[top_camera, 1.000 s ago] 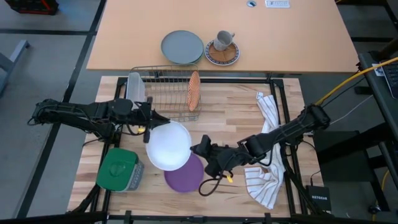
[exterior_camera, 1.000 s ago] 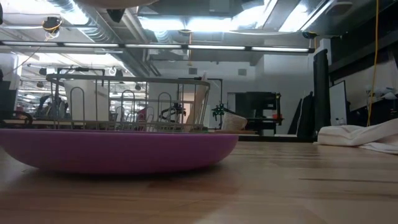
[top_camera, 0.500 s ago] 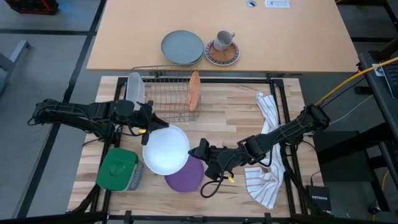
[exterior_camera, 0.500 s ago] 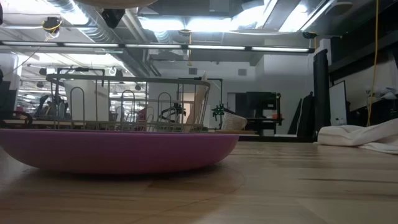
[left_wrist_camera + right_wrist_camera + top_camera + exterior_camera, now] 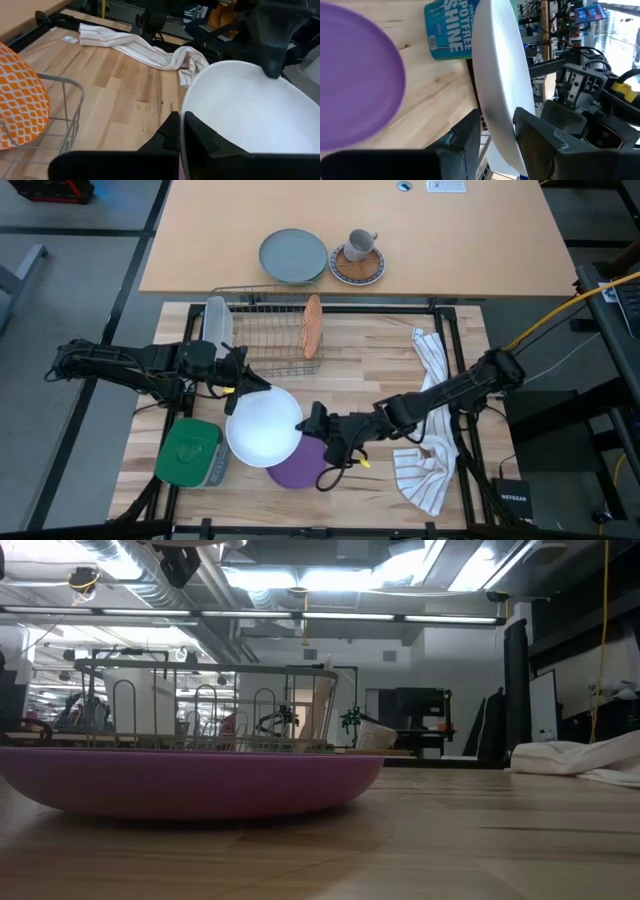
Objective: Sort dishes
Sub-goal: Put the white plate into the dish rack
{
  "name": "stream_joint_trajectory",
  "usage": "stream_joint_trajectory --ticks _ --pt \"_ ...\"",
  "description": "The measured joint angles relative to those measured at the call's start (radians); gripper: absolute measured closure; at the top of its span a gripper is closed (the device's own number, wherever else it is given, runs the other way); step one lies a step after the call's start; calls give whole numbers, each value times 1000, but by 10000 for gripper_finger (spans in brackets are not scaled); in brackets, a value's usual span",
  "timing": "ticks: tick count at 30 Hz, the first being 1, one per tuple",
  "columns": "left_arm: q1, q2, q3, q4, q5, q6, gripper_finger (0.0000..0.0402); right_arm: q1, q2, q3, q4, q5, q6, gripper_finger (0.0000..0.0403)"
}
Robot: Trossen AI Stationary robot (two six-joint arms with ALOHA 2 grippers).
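The white plate is in the air over the table's near left, above part of the purple plate, which lies flat on the wood and fills the low view. The orange-red patterned plate stands on edge in the wire rack. My left gripper is shut on the white plate's far-left rim. My right gripper is open at the plate's right rim, one finger on each side of it. My left gripper pinches the white plate's rim between its two fingers, one on the plate's upper face and one beneath. The fingers come level from the table's left. The plate is lifted clear and tilted. My right gripper's fingers stand on either side of the rim; I cannot tell whether they touch it.
A green box lies at the near left. A striped towel lies at the right. A white container stands at the rack's left end. A grey-blue plate and a saucer with a cup sit on the far table.
My left gripper has carried the white plate a little toward the near left edge, still lifted clear. My right gripper has moved toward the table's left, up to the white plate's right rim. The purple plate has stayed where it was.
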State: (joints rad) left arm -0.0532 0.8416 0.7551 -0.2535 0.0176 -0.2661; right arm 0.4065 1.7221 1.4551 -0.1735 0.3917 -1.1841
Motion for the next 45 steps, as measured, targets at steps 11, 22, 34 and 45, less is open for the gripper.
stream_joint_trajectory --ticks 11,22,34,45 --pt "-1 20 0 -1 4 40 401 -44 28 0 43 -107 36 287" --pt "0 19 5 33 -4 174 393 -54 34 -2 33 -198 173 380" --pt "0 20 0 232 -1 293 352 -54 31 0 41 -248 242 379" --pt "-1 -23 0 501 2 458 281 -53 29 1 26 -422 448 391"
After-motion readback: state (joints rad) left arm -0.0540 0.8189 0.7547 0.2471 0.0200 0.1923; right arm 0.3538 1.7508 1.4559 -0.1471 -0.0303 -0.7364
